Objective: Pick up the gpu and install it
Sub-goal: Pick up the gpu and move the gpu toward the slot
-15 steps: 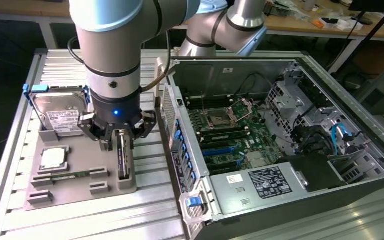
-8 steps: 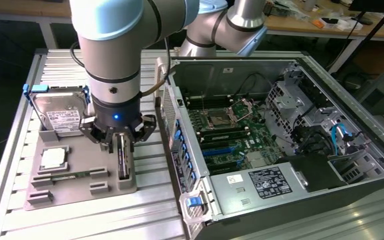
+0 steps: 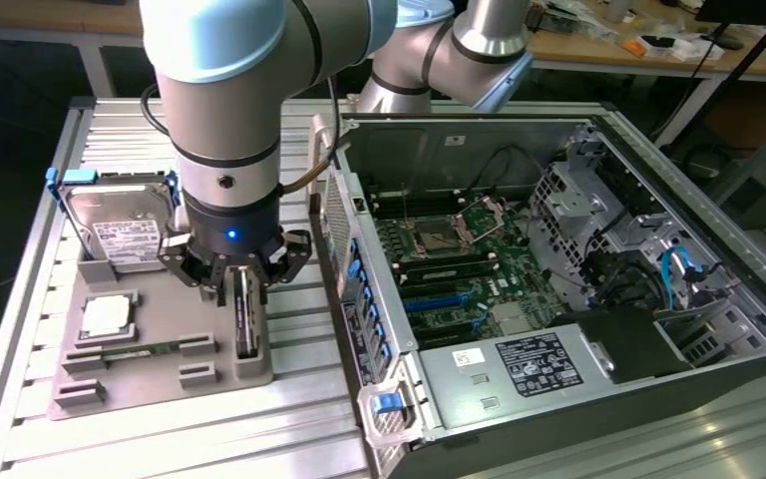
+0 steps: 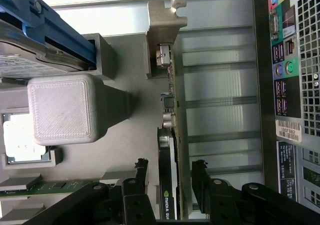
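While the claw (image 3: pixel 240 282) hangs with jaws spread, gripping nothing, the gpu (image 3: pixel 244 324) stands on edge in the gray tray (image 3: pixel 157 384) directly beneath, between the fingers (image 4: pixel 141 167). In the exterior view its long axis runs 12 to 6 o'clock, at 9 o'clock of the computer case (image 3: pixel 356 299).

- One gpu (image 3: pixel 243 324)
- One hard drive (image 3: pixel 117 228)
- One memory stick (image 3: pixel 137 351)
- One processor chip (image 3: pixel 107 315)
- One grey holder tray (image 3: pixel 171 299)
- One open computer case (image 3: pixel 463 150)
- One gripper (image 3: pixel 240 289)
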Available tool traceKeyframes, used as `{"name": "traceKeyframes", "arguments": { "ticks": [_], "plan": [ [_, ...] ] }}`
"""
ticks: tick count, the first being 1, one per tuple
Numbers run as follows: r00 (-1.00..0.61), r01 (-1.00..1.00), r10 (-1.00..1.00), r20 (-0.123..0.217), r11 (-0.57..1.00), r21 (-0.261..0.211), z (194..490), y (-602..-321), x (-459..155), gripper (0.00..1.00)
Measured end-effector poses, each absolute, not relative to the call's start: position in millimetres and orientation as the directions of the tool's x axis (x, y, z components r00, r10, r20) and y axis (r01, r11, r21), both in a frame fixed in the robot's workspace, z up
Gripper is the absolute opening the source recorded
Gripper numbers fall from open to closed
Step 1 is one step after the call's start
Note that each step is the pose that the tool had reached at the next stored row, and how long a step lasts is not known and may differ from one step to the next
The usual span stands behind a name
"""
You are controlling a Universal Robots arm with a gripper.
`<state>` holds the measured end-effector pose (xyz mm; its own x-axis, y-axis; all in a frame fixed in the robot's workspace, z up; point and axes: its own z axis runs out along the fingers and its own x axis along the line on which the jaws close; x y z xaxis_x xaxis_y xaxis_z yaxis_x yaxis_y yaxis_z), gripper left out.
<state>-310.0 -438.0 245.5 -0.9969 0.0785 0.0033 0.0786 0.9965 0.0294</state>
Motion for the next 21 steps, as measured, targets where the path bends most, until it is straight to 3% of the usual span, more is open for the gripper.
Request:
{"name": "traceKeyframes", "arguments": {
  "ticks": [8,11,21],
  "plan": [
    [-0.997,0.079,0.079,0.003,0.996,0.029,245.5,-438.0,-310.1,0.47],
    [-0.997,0.079,0.078,0.003,0.996,0.029,245.6,-438.0,-310.1,0.28],
    [-0.997,0.079,0.079,0.003,0.996,0.029,245.5,-438.0,-310.1,0.27]
  ]
}}
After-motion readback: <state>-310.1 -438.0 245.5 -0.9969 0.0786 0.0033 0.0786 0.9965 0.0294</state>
